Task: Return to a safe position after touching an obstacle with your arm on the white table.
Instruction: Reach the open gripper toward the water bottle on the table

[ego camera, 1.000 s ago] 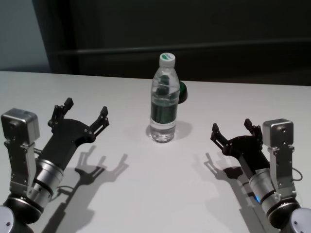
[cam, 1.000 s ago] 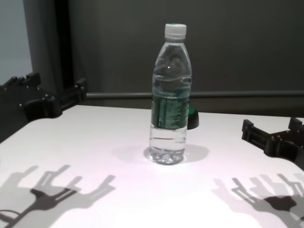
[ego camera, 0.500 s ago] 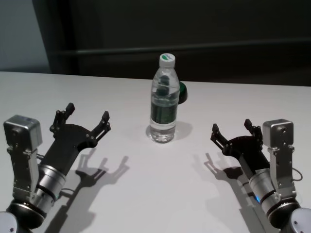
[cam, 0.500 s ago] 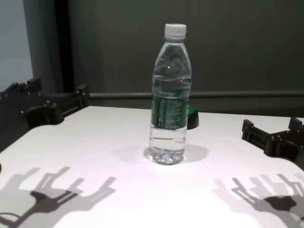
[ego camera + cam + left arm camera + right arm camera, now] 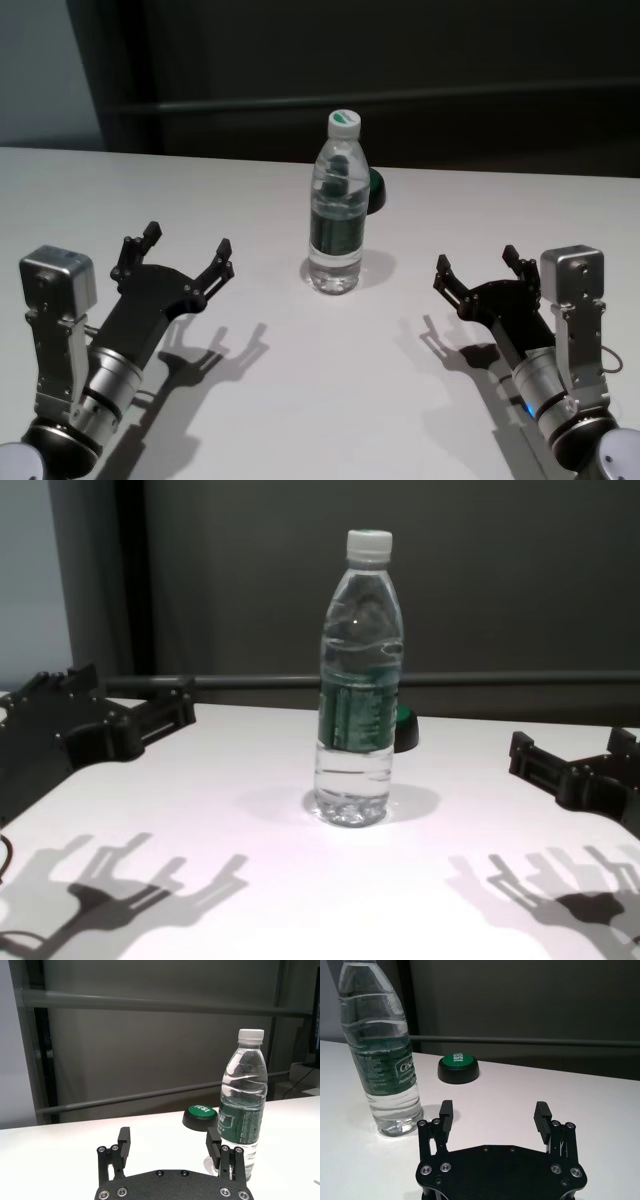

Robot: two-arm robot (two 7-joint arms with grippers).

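— What has been changed since a second ago?

— Compared with the earlier head view, the left gripper [image 5: 186, 260] has been brought lower and toward the bottle [image 5: 337, 205]; the right gripper [image 5: 480, 268] has not been shifted. Both sets of fingers are seen spread, with nothing held.

— And the left wrist view?

— The bottle [image 5: 241, 1105] is seen upright beyond one fingertip, apart from it, with the green button [image 5: 200, 1116] behind on the white table [image 5: 60, 1150].

— The right wrist view?

— Clear water is shown filling most of the bottle [image 5: 382, 1060]; its cap is cut off there.

— The chest view?

— The white cap [image 5: 369, 545] is screwed on. No contact is visible, so the step is judged to be the approach; next, a light sideways touch by the left arm, without toppling, then withdrawal, is called for.
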